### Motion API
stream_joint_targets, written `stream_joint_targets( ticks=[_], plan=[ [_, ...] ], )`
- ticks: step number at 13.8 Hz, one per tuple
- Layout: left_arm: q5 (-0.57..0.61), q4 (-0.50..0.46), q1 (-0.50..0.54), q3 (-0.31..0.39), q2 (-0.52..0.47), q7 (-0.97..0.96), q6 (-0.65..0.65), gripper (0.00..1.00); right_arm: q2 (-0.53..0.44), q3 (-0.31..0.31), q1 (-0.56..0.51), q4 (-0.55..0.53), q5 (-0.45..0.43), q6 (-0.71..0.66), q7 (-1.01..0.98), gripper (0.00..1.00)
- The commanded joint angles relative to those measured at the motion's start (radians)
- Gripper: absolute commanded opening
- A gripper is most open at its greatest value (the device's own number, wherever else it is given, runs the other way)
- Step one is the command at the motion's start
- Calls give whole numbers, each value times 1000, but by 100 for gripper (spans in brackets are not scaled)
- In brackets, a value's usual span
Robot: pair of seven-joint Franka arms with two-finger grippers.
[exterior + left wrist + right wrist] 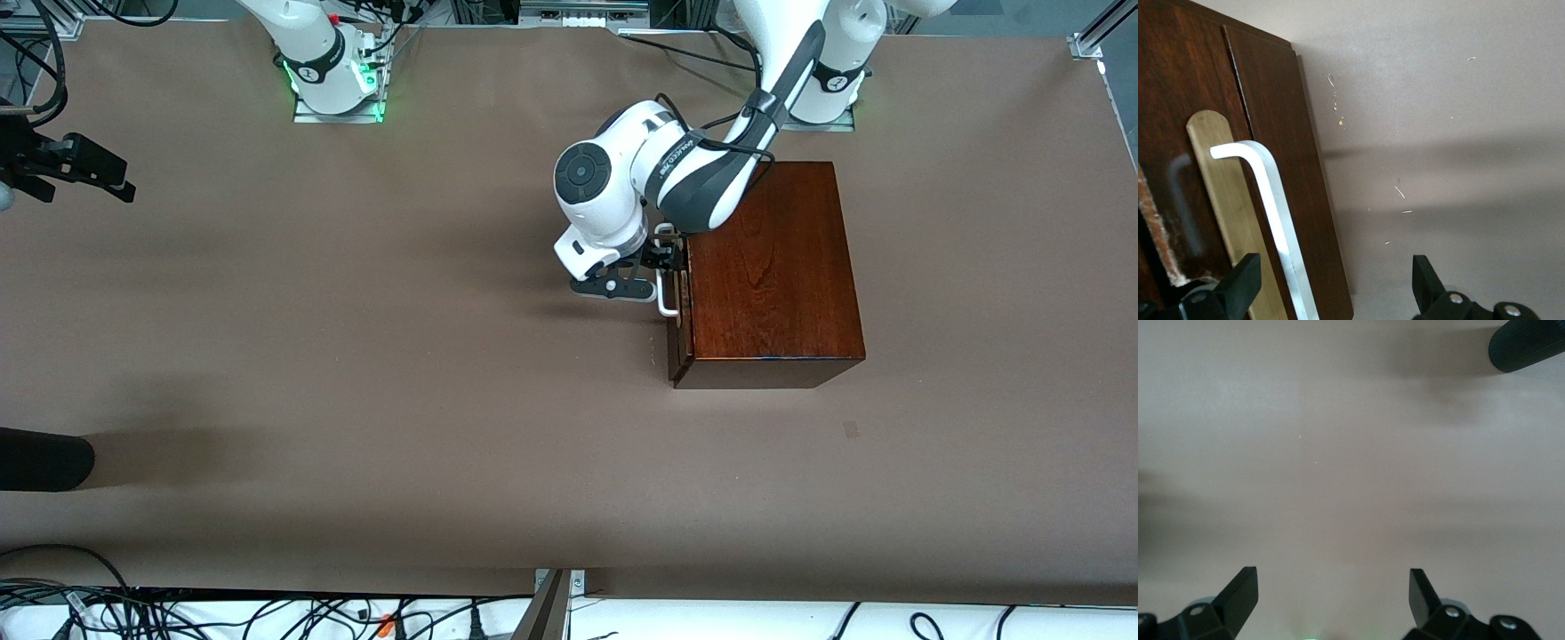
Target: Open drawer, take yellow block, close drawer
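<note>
The dark reddish-brown wooden box [773, 267] stands toward the left arm's end of the table. Its drawer front [678, 342] faces the right arm's end and sits about flush with the box. The white U-shaped handle [665, 300] shows in the left wrist view [1275, 200] over a brass plate [1221, 193]. My left gripper [667, 260] is open at the handle [1331, 287]. The bar lies between its fingers, untouched. My right gripper [120, 180] waits open and empty above bare table at the right arm's end [1331, 600]. The yellow block is hidden.
A black rounded cylinder [44, 459] juts in at the table's edge at the right arm's end, nearer the front camera; it also shows in the right wrist view [1528, 347]. Cables run along the table's near edge [267, 613].
</note>
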Motion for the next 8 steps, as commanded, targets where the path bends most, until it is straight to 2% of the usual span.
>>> stream_joint_targets(
  ticks=[1, 8],
  plan=[
    [25, -12, -7, 5, 8, -18, 19, 100, -12, 13, -16, -2, -5, -2, -15, 100],
    [25, -44, -12, 3, 14, -50, 83, 100, -12, 13, -16, -2, -5, -2, -15, 100]
  ],
)
